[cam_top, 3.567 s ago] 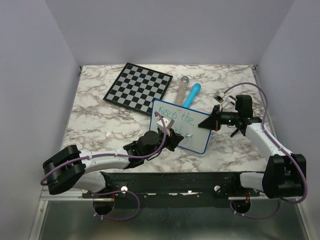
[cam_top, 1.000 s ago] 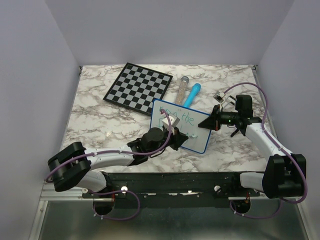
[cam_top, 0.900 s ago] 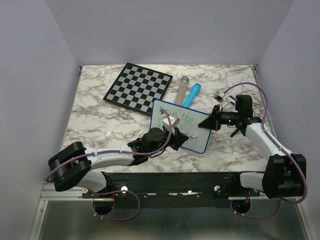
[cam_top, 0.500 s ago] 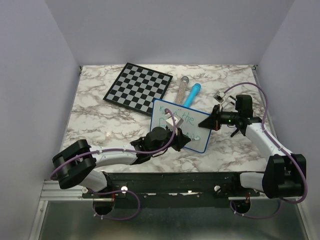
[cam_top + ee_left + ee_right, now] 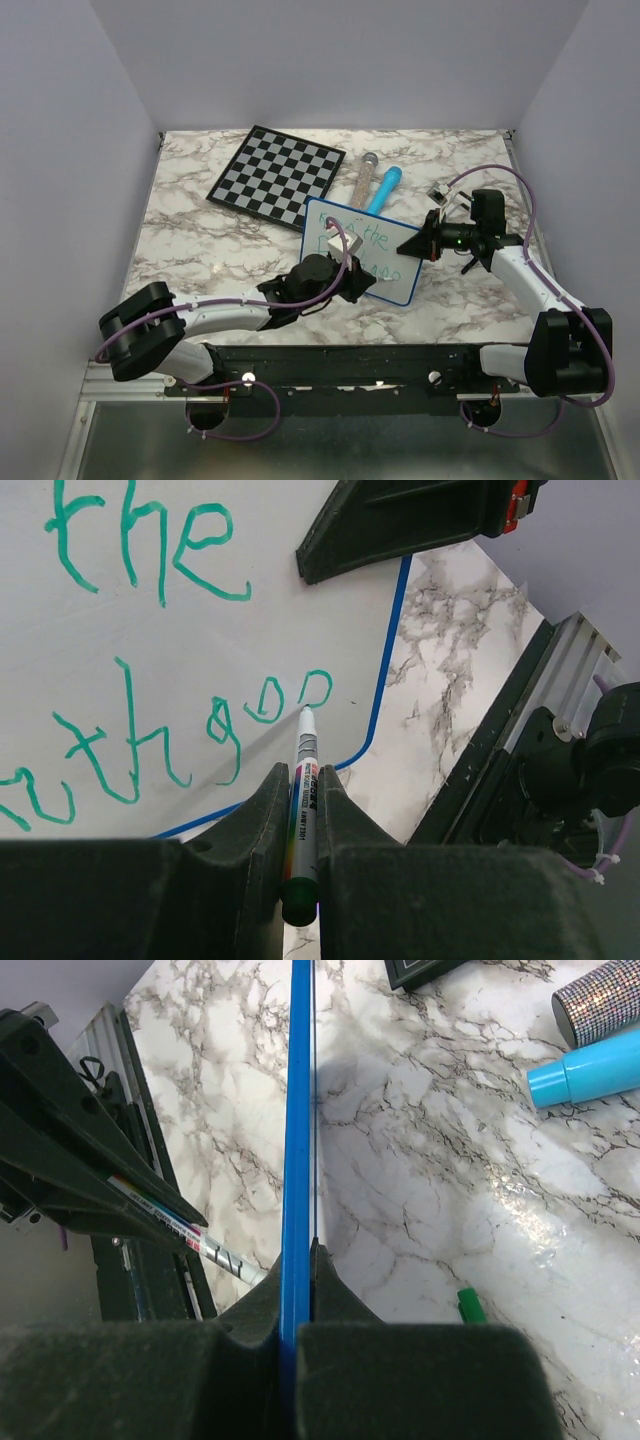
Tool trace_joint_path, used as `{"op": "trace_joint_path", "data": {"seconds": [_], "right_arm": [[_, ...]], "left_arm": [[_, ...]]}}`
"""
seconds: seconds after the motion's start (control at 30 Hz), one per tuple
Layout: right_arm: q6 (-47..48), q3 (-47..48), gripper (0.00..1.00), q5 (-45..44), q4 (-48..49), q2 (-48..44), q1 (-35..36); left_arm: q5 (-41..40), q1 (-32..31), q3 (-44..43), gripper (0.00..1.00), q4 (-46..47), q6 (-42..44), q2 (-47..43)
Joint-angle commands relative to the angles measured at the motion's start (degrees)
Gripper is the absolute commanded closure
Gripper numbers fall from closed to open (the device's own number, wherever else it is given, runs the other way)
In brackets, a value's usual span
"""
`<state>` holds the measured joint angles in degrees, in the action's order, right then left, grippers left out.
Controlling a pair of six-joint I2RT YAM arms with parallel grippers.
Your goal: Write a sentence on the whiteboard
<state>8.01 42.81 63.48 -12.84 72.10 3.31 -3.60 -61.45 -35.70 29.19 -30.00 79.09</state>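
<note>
Two grips, left fingers (image 5: 258,825) closed on a marker (image 5: 303,800), tip at the end of the sentence (image 5: 128,720) on the whiteboard (image 5: 230,650), right fingers (image 5: 345,1305) pinching its edge.

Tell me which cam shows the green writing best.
Left wrist: the sentence fills the frame, letters legible beside the marker tip. Top external shows it small and partly hidden by the left arm. Right wrist sees the whiteboard edge-on, no writing.

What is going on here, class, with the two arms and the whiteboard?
The left claw grips a marker, whose tip rests on the whiteboard at the end of a second line of green writing, below "the". The right claw pinches the board's blue rim. The sentence looks unfinished.
</note>
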Motion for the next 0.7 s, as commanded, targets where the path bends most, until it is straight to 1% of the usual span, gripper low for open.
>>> {"op": "trace_joint_path", "data": {"seconds": [0.0, 0.17, 0.33, 0.6, 0.67], "right_arm": [[-1.5, 0.9, 0.99, 5.2, 1.2, -1.2, 0.3], [-1.5, 0.9, 0.99, 5.2, 1.1, -1.3, 0.3], [-1.4, 1.0, 0.99, 5.2, 1.1, -1.2, 0.3], [-1.4, 0.9, 0.99, 5.2, 1.1, -1.2, 0.4], [-1.4, 0.9, 0.99, 5.2, 1.2, -1.2, 0.3]], "left_arm": [[-4.9, 0.8, 0.9, 1.00, -1.4, 1.1, -1.7], [-3.4, 0.8, 0.1, 1.00, -0.5, 1.4, -2.1], [2.8, 0.7, 1.2, 1.00, 5.0, 1.8, -3.0], [3.6, 0.7, -0.8, 1.00, 7.0, 1.9, -1.2], [5.0, 0.7, -1.7, 1.00, 7.1, 2.0, -0.8]]}}
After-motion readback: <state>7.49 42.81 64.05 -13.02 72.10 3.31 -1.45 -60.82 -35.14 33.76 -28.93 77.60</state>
